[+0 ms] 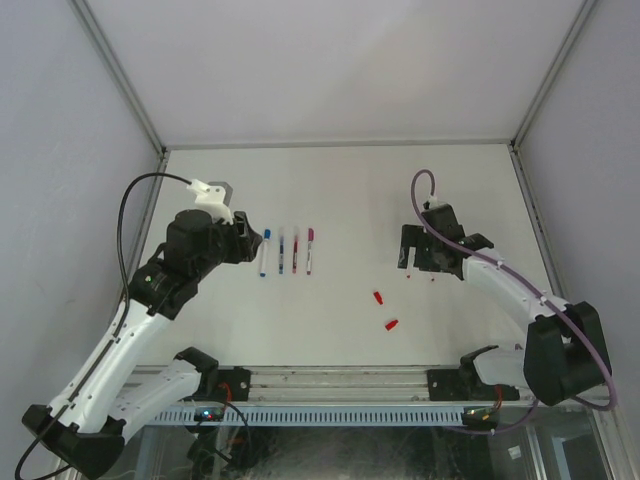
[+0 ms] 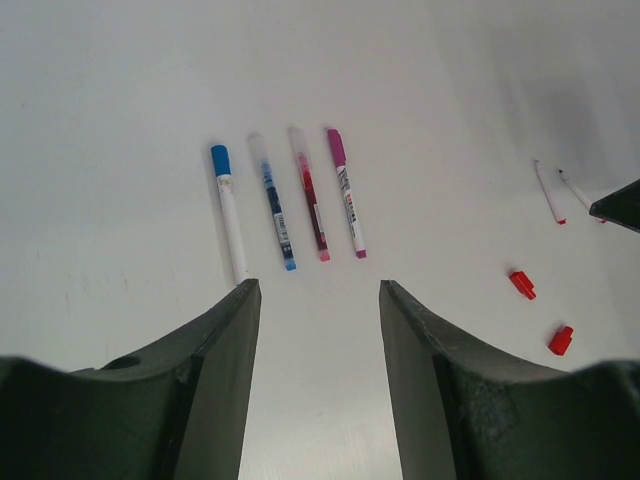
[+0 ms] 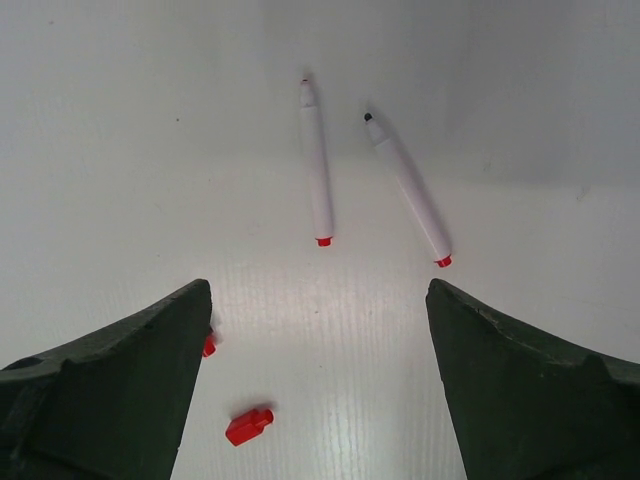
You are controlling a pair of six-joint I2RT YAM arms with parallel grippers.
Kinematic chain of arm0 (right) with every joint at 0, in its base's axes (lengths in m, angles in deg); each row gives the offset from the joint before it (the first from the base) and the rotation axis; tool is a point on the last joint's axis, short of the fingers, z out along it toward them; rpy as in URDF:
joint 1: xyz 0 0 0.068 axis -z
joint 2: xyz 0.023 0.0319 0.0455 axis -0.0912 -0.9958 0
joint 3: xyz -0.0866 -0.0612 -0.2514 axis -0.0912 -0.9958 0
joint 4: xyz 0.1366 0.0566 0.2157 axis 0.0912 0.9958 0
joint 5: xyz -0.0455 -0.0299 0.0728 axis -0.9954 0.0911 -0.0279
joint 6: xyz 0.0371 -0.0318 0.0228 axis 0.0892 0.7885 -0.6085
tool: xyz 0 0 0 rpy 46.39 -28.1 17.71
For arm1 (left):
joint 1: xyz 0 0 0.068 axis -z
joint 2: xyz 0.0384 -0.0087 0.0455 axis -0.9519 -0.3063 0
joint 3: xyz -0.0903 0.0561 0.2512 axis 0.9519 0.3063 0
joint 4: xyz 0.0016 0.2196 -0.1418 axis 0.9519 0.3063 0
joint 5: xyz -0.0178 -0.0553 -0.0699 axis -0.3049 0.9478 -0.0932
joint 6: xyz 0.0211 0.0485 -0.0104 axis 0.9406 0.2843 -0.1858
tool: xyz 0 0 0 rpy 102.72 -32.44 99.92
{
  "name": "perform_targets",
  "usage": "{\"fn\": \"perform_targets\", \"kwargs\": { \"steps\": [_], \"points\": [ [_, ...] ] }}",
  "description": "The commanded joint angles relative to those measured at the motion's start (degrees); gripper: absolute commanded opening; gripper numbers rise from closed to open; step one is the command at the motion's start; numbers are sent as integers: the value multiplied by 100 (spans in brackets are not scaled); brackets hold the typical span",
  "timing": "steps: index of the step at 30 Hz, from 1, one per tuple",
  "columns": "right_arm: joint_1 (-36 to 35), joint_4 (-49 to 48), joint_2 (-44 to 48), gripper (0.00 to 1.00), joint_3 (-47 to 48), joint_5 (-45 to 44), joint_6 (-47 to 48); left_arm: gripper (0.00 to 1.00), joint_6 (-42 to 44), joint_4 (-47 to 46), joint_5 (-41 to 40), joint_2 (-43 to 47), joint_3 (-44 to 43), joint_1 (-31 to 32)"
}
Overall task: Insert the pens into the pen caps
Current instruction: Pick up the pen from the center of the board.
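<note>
The top external camera looked steeply down from above and behind the arms, far enough off to take in the whole white table (image 1: 340,190), with both arm bases along its bottom edge. The left wrist camera sat low, facing forward between the fingers (image 2: 200,360) of the left gripper (image 2: 318,288) toward the row of four pens (image 2: 310,205) just ahead. The right wrist camera looked forward and down past the right gripper (image 3: 318,288), even nearer to the table. All three views shared the two red caps (image 2: 522,284) (one half hidden in the right wrist view) and the two red-ended pens (image 3: 319,175).
</note>
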Motion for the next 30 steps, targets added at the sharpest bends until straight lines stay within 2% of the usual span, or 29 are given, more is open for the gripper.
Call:
{"fn": "perform_targets", "kwargs": {
  "steps": [1,6,17,30],
  "points": [
    [48,-190,-199,85,374,46,136,56,145,-205,-60,33,88,-44],
    [57,-142,-577,72,581,91,183,57,191,-181,-124,49,100,-52],
    [66,-227,-1362,52,828,232,230,57,189,-171,-50,-12,96,-79],
    [58,-205,-2012,39,1040,328,377,57,198,-173,8,-72,107,-148]
  ]
}}
